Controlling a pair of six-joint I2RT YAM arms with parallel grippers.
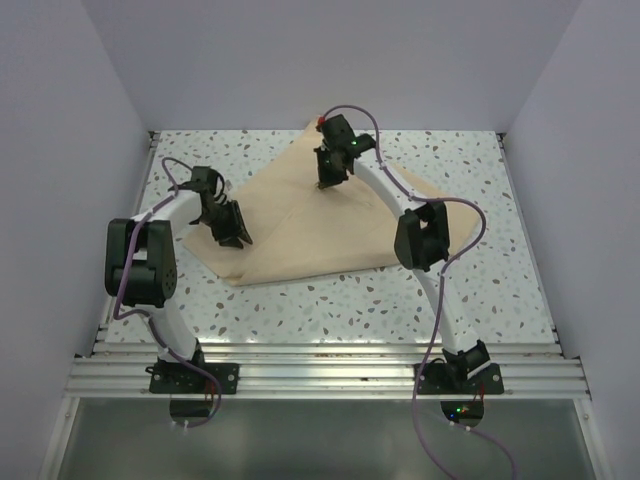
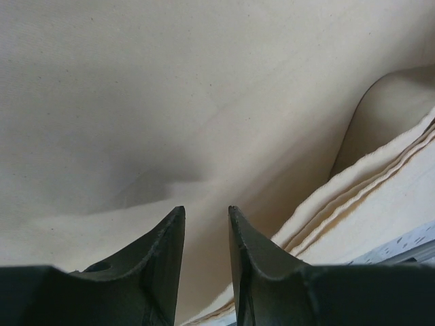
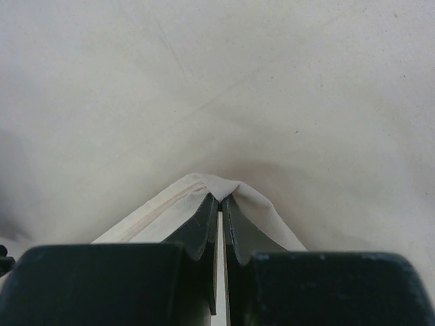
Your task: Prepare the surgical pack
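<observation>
The tan-beige wrap sheet (image 1: 310, 225) lies folded on the speckled table, with one flap turned over toward the back. My right gripper (image 1: 330, 183) is shut on a hemmed corner of the wrap sheet (image 3: 221, 190) and holds it over the sheet near its far middle. My left gripper (image 1: 238, 238) is open and empty, low over the sheet's left side; its fingers (image 2: 170, 234) stand apart above the cloth (image 2: 204, 102), next to layered hems (image 2: 380, 183). The metal tray and the gauze squares are hidden or out of view.
The speckled table (image 1: 480, 280) is ringed by white walls. An aluminium rail (image 1: 320, 365) runs along the near edge, where both arm bases are bolted. Purple cables loop beside each arm.
</observation>
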